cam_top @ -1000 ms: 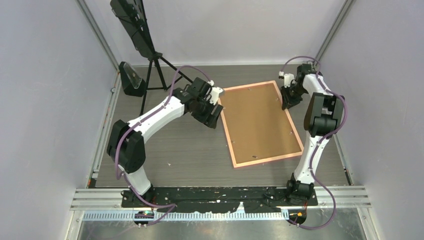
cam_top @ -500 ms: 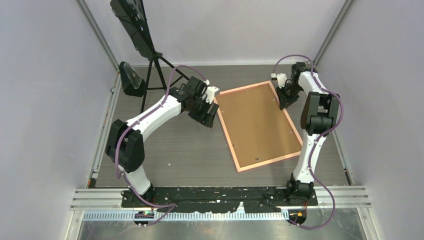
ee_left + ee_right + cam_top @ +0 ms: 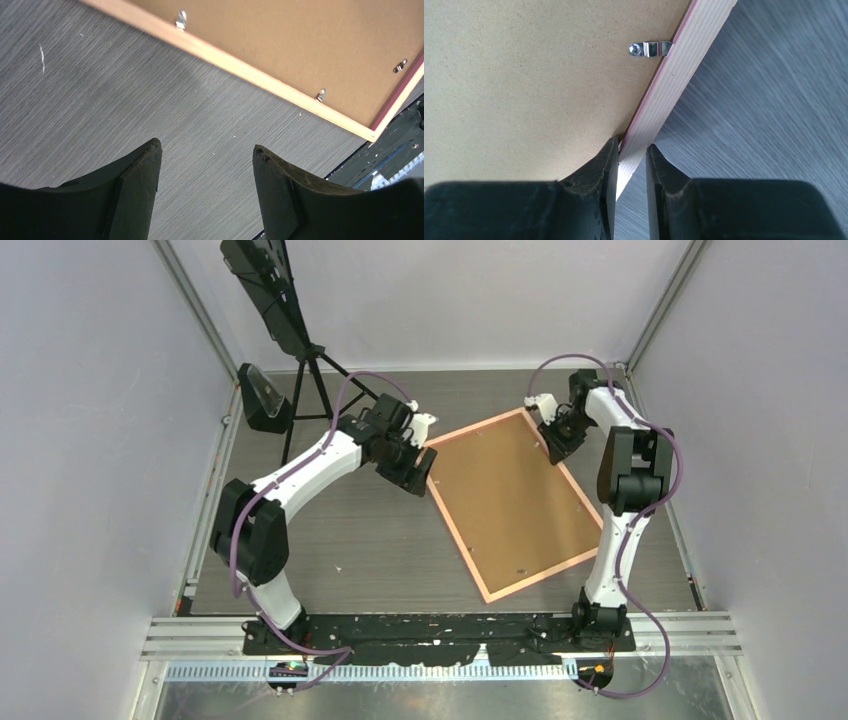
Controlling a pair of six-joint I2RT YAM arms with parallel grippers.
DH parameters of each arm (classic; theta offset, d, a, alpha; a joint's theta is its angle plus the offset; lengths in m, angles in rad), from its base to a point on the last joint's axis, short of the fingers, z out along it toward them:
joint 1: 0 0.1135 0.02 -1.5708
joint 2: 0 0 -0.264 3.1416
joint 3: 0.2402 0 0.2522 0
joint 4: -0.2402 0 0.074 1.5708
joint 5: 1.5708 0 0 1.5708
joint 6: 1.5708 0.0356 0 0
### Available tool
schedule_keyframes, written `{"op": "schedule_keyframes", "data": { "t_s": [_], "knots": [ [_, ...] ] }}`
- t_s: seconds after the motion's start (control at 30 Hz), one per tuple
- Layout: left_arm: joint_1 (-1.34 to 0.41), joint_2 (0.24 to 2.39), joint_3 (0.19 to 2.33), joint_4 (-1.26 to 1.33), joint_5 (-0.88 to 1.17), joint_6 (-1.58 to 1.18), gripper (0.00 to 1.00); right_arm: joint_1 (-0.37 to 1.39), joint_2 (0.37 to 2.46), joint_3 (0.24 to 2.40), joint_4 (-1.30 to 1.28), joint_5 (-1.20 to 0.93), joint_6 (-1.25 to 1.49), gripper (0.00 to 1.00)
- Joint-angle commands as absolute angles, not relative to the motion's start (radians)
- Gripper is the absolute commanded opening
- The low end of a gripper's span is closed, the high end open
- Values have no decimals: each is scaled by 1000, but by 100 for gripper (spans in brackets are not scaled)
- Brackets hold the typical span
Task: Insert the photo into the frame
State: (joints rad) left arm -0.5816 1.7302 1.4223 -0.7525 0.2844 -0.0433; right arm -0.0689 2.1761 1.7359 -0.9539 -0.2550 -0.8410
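The frame (image 3: 671,82) lies face down and askew on the desk (image 3: 350,530), its brown backing board (image 3: 510,500) uppermost. The right hand (image 3: 631,155) has its two fingers nearly closed on the thin far right rail, one finger over the board and one on the outer side, just below a small metal clip (image 3: 650,48). The left hand (image 3: 206,147) is wide open and holds nothing. It hangs over bare desk just beside the frame's opposite long rail, not touching it.

The photo shows in no view. Whether it sits under the board cannot be told.

The step in hand looks like shifting the frame by that one rail into a place where both hands can work on it. The pinch covers little wood, so a slow, level drag is wise. A tilt could twist the rail out of the fingers or flex the frame. It would help to bring the left hand onto its near rail to steady the slide. The clips seem to lie over the board, so they would need turning aside before it can lift out
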Motion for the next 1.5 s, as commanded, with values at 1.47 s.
{"op": "schedule_keyframes", "data": {
  "t_s": [1.47],
  "knots": [
    [-469,1992,1525,-754,77,30,76,380,2167,1749,-870,-390,-1012,6]
  ]
}}
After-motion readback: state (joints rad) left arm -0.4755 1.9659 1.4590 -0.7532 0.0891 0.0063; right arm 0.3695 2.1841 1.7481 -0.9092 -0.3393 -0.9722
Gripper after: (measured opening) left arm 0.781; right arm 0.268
